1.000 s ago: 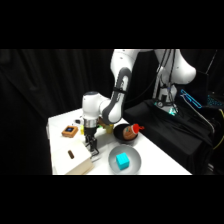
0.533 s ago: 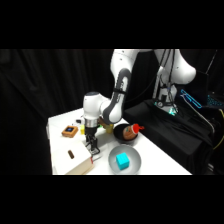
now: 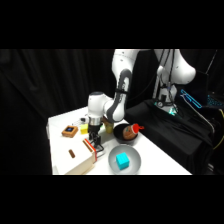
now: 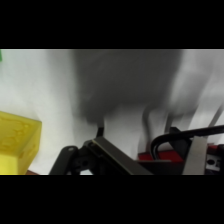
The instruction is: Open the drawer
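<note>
Nearest the side camera, at the lower middle of the frame, a round grey bowl (image 3: 123,158) sits on the white table (image 3: 60,150) with a bright turquoise cube (image 3: 122,160) inside it. Just left of the bowl, at the table's front edge, stands the pale wooden box (image 3: 80,164); its sliding drawer (image 3: 90,146) shows a strip of reddish-brown at the box's upper right corner. A small dark brown piece (image 3: 72,153) lies on top of the box.

The white arm's black two-finger gripper (image 3: 96,143) comes down from above right at that reddish strip, near the centre of the frame. In the wrist view the dark metal loop handle (image 4: 172,142) curves across the lower right, above a patch of red, with the gripper's black linkage rising from the bottom edge beside it. The claw is open and has not closed on the handle.

Farther back, a small orange-and-black block (image 3: 69,131) rests left of centre. A translucent yellow container (image 3: 83,128) stands just behind the gripper; the wrist view shows a solid yellow cube at the lower left. To the right, a dark round pot (image 3: 125,131) holds a reddish item.
</note>
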Robot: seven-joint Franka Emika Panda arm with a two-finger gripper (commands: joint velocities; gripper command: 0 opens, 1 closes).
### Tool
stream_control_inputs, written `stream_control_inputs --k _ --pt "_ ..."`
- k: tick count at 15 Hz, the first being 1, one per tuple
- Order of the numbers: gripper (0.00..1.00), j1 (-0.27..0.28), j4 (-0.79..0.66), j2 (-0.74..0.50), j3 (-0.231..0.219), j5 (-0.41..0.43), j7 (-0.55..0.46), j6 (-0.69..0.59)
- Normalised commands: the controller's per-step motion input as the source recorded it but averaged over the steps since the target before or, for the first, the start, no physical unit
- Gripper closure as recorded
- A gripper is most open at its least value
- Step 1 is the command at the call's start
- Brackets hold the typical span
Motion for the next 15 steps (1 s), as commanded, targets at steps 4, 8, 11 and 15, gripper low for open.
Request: stream_control_inputs --k 4,8,11,15 --pt "0.00 -0.097 -0.41 -0.27 0.061 -0.160 -0.06 0.20" --pt "0.00 -0.067 -0.38 -0.30 0.048 -0.141 -0.03 0.14" --pt "0.00 -0.051 -0.37 -0.35 0.044 -0.114 -0.02 0.08" --pt "0.00 -0.042 -0.30 -0.37 0.048 -0.091 -0.02 -0.03"
